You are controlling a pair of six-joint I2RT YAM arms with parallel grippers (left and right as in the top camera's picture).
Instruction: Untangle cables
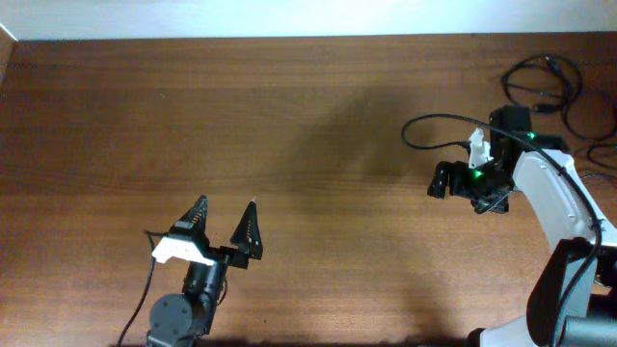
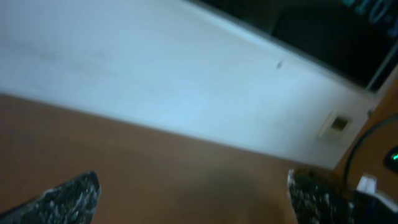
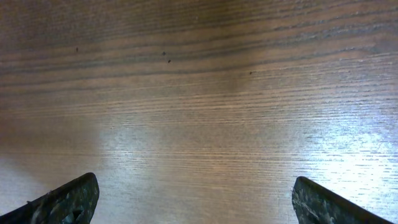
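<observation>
The cables lie as loose thin black loops at the table's far right corner, behind my right arm; more loops run to the right edge. My right gripper hovers left of them, apart from them, open and empty. Its wrist view shows only bare wood between the wide-spread fingers. My left gripper is at the near left, far from the cables, open and empty. Its blurred wrist view shows the spread fingers over bare table. No cable shows in the right wrist view.
A black cord arcs from my right wrist out over the table; it looks attached to the arm. A white wall runs along the table's far edge. My right arm stands at the near right.
</observation>
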